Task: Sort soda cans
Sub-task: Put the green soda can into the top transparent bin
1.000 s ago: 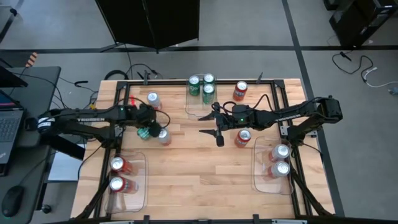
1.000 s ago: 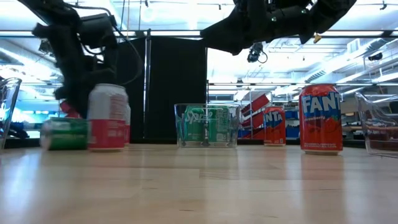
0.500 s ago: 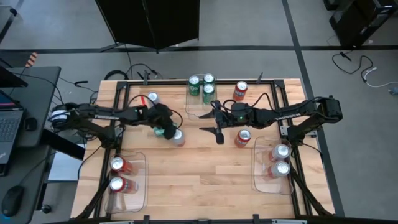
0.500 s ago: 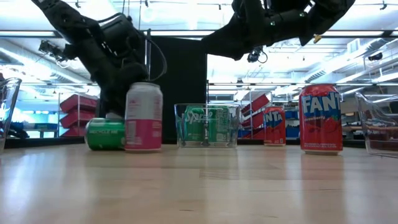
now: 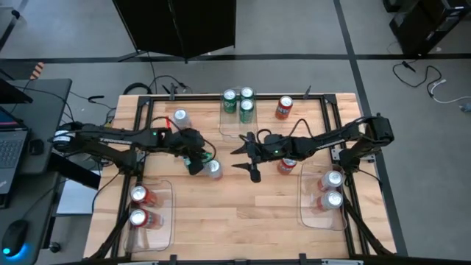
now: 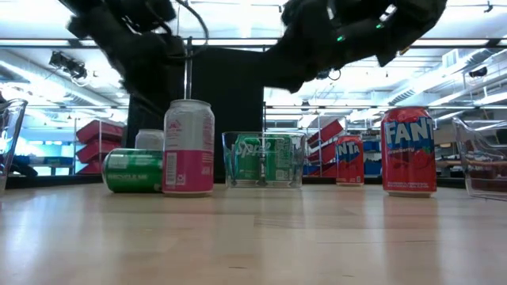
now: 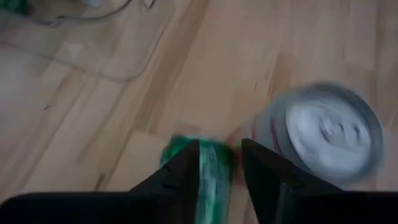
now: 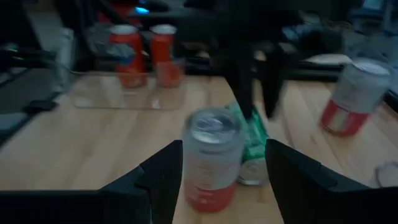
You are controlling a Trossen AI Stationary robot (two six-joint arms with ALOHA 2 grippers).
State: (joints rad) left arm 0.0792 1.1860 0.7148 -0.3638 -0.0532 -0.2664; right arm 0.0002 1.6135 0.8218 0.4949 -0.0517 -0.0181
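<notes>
A robotics lab or workshop is showing here: a pale wooden desk [image 5: 243, 199] in a black metal frame is standing on grey flooring, loose cables [image 5: 423, 77] are trailing at upper right, and ceiling strip lights [image 6: 238, 9] are glowing across an open hall.

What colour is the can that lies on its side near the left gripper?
Green. The lying can shows best in the low view, beside an upright white-and-pink can.
</notes>
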